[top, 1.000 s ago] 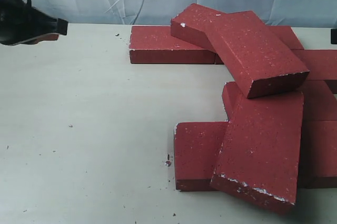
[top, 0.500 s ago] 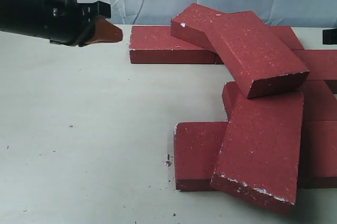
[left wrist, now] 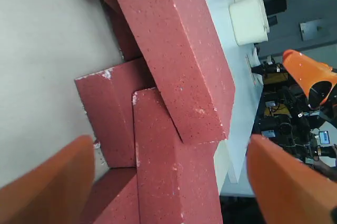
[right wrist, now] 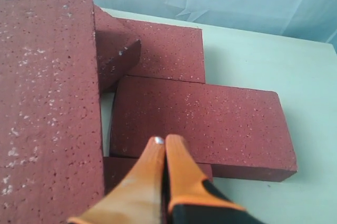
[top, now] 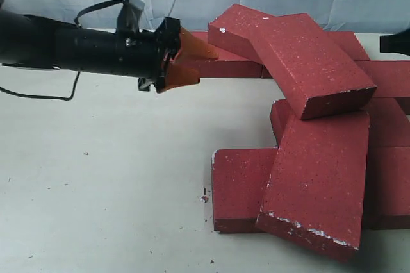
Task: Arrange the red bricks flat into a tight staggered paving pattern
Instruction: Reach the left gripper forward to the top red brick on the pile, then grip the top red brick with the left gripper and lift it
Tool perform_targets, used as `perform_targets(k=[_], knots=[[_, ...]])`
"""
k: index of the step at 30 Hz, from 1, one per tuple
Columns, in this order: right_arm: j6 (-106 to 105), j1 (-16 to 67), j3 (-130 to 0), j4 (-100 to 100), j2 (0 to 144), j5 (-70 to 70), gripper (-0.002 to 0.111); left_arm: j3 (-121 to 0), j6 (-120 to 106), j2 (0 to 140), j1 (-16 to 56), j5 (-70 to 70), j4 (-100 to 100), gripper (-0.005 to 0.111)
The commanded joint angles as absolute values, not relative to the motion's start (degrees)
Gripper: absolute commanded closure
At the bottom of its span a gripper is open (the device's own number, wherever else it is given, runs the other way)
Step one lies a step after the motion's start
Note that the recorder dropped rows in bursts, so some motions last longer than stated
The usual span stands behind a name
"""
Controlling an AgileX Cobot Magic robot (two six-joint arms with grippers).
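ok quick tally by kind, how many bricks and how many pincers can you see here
red bricks: 9, as best I can tell, since several overlap
pincers: 2 (left pincer, right pincer)
total: 11

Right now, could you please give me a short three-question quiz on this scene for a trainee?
1. True or false: the left hand is open.
2. The right hand is: A) wide open; B) shut on a brick; C) shut, empty.
3. Do all the bricks lie flat on the table?
Key: 1 true; 2 C; 3 no, some lean on others.
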State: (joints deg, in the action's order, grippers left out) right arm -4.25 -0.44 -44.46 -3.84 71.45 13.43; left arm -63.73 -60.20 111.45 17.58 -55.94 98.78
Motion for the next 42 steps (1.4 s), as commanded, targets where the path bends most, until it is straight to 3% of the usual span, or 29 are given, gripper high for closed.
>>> perform_targets(k=[1,6,17,42], knots=[[-4.5,-0.5,-44.8,-3.7,72.8,11.1,0.109,-67.5,-58.6,114.2,21.2,-56.7,99.9,0.02],[-4.5,-0.5,-44.8,-3.7,74.7,9.1,0.109,-72.7,-55.5,117.2,26.0,-49.5,99.9,0.019],[-4.5,-0.5,-44.8,-3.7,74.9,8.4,0.109,-86.3,-49.8,127.1,32.1,-47.3,99.9,0.019],[-4.5,-0.5,-44.8,-3.7,74.9,8.3,0.109,-93.8,-49.7,132.5,34.0,-46.8,99.9,0.021]])
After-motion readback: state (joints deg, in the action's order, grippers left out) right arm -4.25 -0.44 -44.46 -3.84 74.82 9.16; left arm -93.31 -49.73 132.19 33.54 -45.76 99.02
